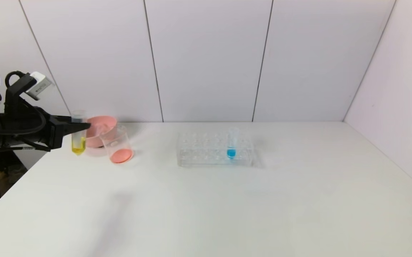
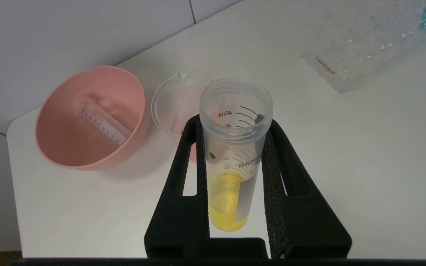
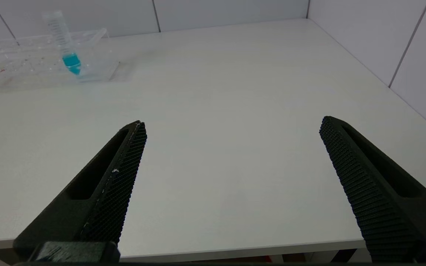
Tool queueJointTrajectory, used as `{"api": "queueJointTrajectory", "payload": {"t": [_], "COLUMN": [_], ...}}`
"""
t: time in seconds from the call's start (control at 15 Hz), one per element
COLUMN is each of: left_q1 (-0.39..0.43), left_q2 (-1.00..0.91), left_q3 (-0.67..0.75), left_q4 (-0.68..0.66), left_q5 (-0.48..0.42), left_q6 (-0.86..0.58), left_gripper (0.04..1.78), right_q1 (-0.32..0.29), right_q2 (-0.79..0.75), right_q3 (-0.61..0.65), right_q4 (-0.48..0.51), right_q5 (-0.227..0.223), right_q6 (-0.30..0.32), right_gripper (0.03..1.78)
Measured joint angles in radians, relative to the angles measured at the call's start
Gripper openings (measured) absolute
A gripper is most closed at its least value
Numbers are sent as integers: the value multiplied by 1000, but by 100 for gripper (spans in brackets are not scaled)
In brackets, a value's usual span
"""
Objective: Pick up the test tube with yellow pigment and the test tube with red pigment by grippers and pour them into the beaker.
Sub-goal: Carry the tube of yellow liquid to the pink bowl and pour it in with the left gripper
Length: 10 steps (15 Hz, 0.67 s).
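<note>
At the head view's left edge, the black left gripper (image 1: 79, 127) clamped the upright clear yellow-tipped test tube (image 1: 78, 137) beside the small clear glass beaker (image 1: 117, 144), while the right gripper (image 3: 231, 127) gaped wide, empty.

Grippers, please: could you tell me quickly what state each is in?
Left gripper: shut on the test tube with yellow pigment.
Right gripper: open, empty.

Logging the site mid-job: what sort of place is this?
Likely a mock chemistry lab bench: a clear tube rack holding a blue-tipped tube, and a glass beaker on a plain white table.
</note>
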Motion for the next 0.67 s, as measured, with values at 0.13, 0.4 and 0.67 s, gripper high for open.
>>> {"api": "queueJointTrajectory", "payload": {"t": [0.13, 0.4, 0.67], "left_q1": [7, -8, -56], "left_q2": [40, 152, 254], "left_q3": [-91, -263, -438], "left_q4": [111, 267, 396], "left_q5": [11, 105, 234], "left_q6": [67, 186, 280], "left_gripper": [43, 43, 43], "right_q1": [0, 0, 0], "right_q2": [0, 0, 0], "right_q3": [0, 0, 0], "right_q4": [0, 0, 0], "right_q5": [0, 0, 0], "right_q6": [0, 0, 0], "right_gripper": [171, 171, 171]}}
